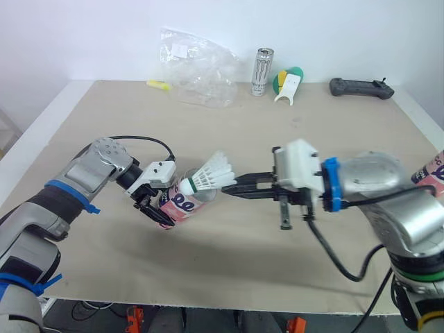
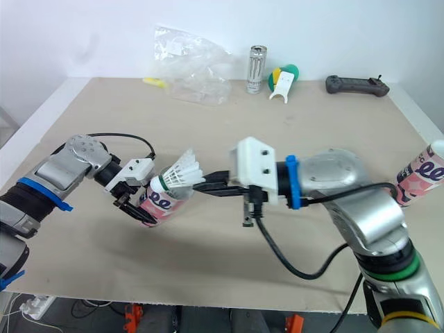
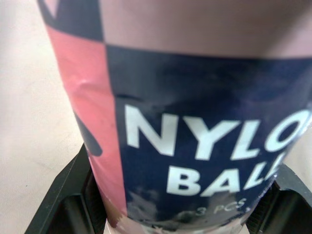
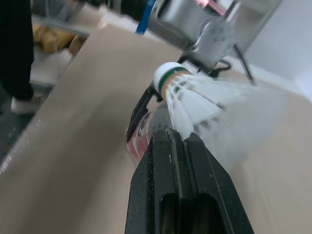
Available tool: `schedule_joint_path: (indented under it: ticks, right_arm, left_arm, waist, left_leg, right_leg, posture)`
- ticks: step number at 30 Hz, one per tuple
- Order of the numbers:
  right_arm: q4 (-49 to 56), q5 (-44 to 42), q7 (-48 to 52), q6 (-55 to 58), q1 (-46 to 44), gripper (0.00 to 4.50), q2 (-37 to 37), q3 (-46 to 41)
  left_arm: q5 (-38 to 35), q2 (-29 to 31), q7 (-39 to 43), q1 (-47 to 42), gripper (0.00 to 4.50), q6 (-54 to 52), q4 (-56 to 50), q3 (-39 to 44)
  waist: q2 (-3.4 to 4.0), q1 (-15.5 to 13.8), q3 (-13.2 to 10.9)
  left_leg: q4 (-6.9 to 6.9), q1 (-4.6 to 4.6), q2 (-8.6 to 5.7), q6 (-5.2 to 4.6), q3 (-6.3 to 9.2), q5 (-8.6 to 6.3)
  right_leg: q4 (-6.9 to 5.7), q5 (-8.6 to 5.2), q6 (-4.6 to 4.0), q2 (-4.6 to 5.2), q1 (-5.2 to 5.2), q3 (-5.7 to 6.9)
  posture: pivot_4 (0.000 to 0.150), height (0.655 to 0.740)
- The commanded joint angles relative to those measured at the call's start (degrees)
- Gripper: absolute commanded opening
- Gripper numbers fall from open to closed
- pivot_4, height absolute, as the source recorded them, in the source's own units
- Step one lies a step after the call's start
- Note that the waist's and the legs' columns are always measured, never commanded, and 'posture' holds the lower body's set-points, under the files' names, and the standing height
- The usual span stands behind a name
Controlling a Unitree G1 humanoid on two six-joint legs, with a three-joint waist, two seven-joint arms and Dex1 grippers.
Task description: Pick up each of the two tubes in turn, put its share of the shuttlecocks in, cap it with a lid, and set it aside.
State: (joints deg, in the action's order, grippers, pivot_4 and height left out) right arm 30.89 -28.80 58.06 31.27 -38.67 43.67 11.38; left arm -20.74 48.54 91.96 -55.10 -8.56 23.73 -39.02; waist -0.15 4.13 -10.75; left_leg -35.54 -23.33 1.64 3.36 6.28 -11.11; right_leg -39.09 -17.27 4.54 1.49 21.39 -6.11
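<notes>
My left gripper (image 1: 161, 211) is shut on a pink and navy tube (image 1: 182, 203), held tilted just above the table with its mouth toward the right. Its lettering shows between the black fingers (image 3: 63, 195) in the left wrist view. My right gripper (image 1: 232, 187) is shut on the feather skirt of a white shuttlecock (image 1: 211, 175). The shuttlecock's cork with its green band (image 4: 170, 75) points left, past the tube's mouth, and sits outside the tube. A second pink tube (image 2: 423, 173) lies at the table's right edge.
At the back of the table (image 1: 229, 125) lie a crumpled clear plastic bag (image 1: 198, 66), a silver can (image 1: 261, 71), a green, yellow and white item (image 1: 288, 83) and a black controller (image 1: 361, 88). A person's leg (image 4: 14, 48) stands beside the table.
</notes>
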Motion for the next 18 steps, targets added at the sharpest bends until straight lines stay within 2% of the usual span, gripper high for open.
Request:
schedule_joint_path:
  ticks: [1, 4, 11, 18]
  right_arm:
    - [-3.9, 4.2, 0.9, -2.6, -1.8, 0.09, -0.5, 1.8]
    - [-7.3, 7.0, 2.9, -5.1, -1.1, 0.09, 1.4, 1.4]
    - [-7.6, 3.8, 6.8, -4.8, 1.0, 0.09, 6.4, -5.6]
    - [-4.4, 2.2, 6.9, -3.0, 0.0, 0.09, 4.4, -3.8]
  left_arm:
    - [0.9, -0.8, 0.5, 1.0, 3.18, 0.3, 0.3, -2.2]
    - [0.9, -0.6, 0.5, 1.5, 3.18, 0.4, 0.3, -1.9]
    - [1.1, 0.1, 0.5, 2.7, 3.18, 1.0, 0.3, -1.5]
    - [1.2, -0.5, 0.5, 2.5, 3.18, 1.1, 0.7, -1.5]
  waist:
    - [0.00, -0.1, 0.0]
    - [0.00, -0.4, 0.0]
    - [0.00, -0.5, 0.0]
    - [0.01, -0.4, 0.0]
  left_leg:
    - [0.02, 0.00, 0.00, 0.00, 0.00, 0.00]
    - [0.02, -0.02, -0.02, 0.00, 0.00, 0.00]
    - [0.07, 0.00, 0.01, 0.00, 0.01, 0.00]
    - [0.06, 0.01, 0.02, 0.00, 0.01, 0.00]
  right_leg:
    - [0.00, -0.01, -0.01, 0.00, 0.01, 0.00]
    - [0.00, -0.02, -0.02, 0.02, 0.01, 0.01]
    - [-0.01, -0.03, -0.05, -0.01, 0.03, 0.02]
    - [-0.01, -0.03, -0.05, -0.02, 0.02, 0.02]
  posture:
    - [0.150, 0.7400]
    - [0.150, 0.7400]
    - [0.150, 0.7400]
    - [0.150, 0.7400]
